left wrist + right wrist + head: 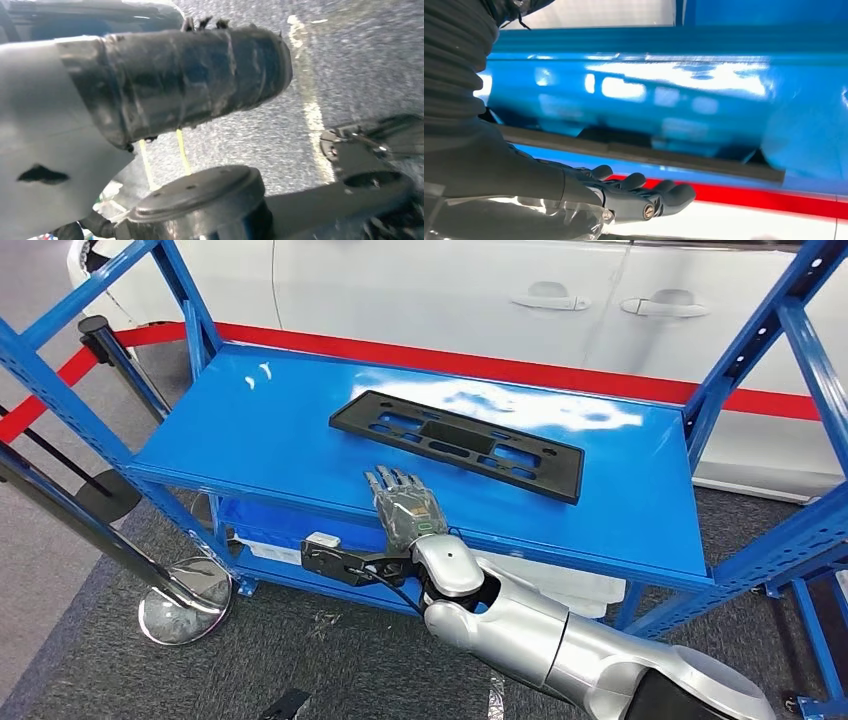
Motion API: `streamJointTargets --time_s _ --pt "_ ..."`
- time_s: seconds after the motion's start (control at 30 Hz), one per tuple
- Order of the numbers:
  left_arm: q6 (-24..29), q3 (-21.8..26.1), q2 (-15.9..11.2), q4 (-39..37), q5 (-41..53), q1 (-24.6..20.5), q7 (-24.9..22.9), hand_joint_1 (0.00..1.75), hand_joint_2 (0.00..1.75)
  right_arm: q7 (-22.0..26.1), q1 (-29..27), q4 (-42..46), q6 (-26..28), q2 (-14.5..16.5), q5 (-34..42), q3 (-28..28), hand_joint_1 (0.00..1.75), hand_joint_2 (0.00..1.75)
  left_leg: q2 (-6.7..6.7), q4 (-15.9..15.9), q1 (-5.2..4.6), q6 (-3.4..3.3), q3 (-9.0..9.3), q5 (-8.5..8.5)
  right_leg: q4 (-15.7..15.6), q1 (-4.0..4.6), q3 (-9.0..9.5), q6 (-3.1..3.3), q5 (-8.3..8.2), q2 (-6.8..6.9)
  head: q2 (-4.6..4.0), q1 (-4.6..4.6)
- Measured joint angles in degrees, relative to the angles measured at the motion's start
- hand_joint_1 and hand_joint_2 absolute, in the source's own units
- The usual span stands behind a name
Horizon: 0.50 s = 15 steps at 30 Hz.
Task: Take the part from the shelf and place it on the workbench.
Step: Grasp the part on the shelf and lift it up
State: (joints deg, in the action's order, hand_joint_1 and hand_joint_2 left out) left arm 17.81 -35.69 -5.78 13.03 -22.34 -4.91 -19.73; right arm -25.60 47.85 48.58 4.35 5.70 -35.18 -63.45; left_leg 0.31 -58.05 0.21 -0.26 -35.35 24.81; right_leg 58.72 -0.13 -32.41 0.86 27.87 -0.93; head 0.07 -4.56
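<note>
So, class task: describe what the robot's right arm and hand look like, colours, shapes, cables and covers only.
The right arm is glossy silver with rounded segments and a dome-shaped wrist joint. A black camera bracket with a thin black cable sits at the wrist. The right hand is dark grey, its back patterned with a small green mark. In the wrist view, a grey ribbed cover sits behind the dark fingers.

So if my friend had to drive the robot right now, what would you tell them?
Right hand: held flat over the near edge of the blue shelf, fingers apart, holding nothing, just short of the part.
Left hand: hanging low by the floor; the left wrist view is too blurred to tell its fingers.
Black part: lying flat on the shelf, untouched.
Done: the reach towards it.
Left: grip the part, lift it off, carry it to the workbench and set it down.
</note>
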Motion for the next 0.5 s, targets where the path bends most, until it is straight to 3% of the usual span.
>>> streamJointTargets --time_s 0.07,0.1,0.2,0.23,0.27,0.3,0.37,0.43,0.5 --pt "0.00 -0.05 0.01 0.00 -0.16 0.07 -0.05 0.00 0.00 -0.47 0.07 -0.14 -0.35 -0.04 0.01 0.05 0.00 1.75 -0.04 0.56 0.32 -0.59 0.62 0.08 1.01 0.04 -0.28 -0.66 0.86 0.13 0.00 0.06" --pt "0.00 -0.09 0.02 0.00 -0.25 0.08 -0.07 0.00 0.00 -0.64 0.13 -0.25 -0.61 -0.06 0.02 0.14 0.00 1.75 -0.08 0.86 0.49 -0.89 0.99 0.13 3.11 0.06 -1.31 -0.92 1.86 0.20 0.00 0.13" --pt "0.01 -0.19 0.01 0.00 -0.41 0.02 -0.13 0.00 0.00 -0.84 -0.12 -0.84 -1.49 -0.21 0.08 0.34 0.00 1.75 -0.13 0.95 0.47 -1.56 1.57 0.65 13.85 -0.07 -7.77 -1.30 5.22 0.31 0.00 0.22" --pt "0.01 -0.21 0.01 0.00 -0.45 0.04 -0.14 0.00 0.00 -0.87 -0.30 -1.10 -1.79 -0.28 0.10 0.34 0.00 1.75 -0.09 0.91 0.45 -1.63 1.84 0.91 15.76 -0.09 -9.40 -1.32 4.99 0.32 0.00 0.23" --pt "0.02 -0.22 0.01 0.00 -0.55 0.06 -0.14 0.00 0.00 -0.89 -0.43 -1.34 -2.03 -0.34 0.10 0.34 0.00 1.75 -0.03 0.86 0.44 -1.64 2.19 1.24 15.50 -0.09 -9.96 -1.28 3.68 0.34 0.00 0.23" --pt "0.02 -0.23 0.01 0.00 -0.67 0.09 -0.14 0.00 0.00 -0.90 -0.49 -1.55 -2.25 -0.36 0.09 0.34 0.00 1.75 0.04 0.76 0.44 -1.58 2.65 1.62 13.03 -0.09 -9.37 -1.17 1.39 0.36 0.00 0.23" --pt "0.02 -0.26 0.02 0.00 -0.86 0.10 -0.08 0.00 0.00 -0.93 -0.44 -1.91 -2.44 -0.37 0.04 0.34 0.00 1.75 0.15 0.45 0.33 -1.24 3.44 2.53 5.61 -0.03 -6.56 -0.77 -2.97 0.37 0.00 0.25" --pt "0.02 -0.30 0.03 0.00 -0.89 -0.01 -0.02 0.00 0.00 -0.98 -0.35 -2.20 -2.55 -0.33 0.01 0.34 0.00 1.75 0.22 0.15 0.15 -0.66 3.54 3.15 1.31 0.13 -4.68 -0.29 -3.96 0.27 0.00 0.21" --pt "0.02 -0.33 0.02 -0.01 -0.89 -0.10 -0.01 0.00 0.00 -1.18 -0.34 -2.47 -2.62 -0.31 -0.01 0.34 0.00 1.75 0.22 0.27 0.11 -0.07 3.51 3.35 0.70 0.21 -4.34 0.15 -3.38 0.10 0.00 0.17"
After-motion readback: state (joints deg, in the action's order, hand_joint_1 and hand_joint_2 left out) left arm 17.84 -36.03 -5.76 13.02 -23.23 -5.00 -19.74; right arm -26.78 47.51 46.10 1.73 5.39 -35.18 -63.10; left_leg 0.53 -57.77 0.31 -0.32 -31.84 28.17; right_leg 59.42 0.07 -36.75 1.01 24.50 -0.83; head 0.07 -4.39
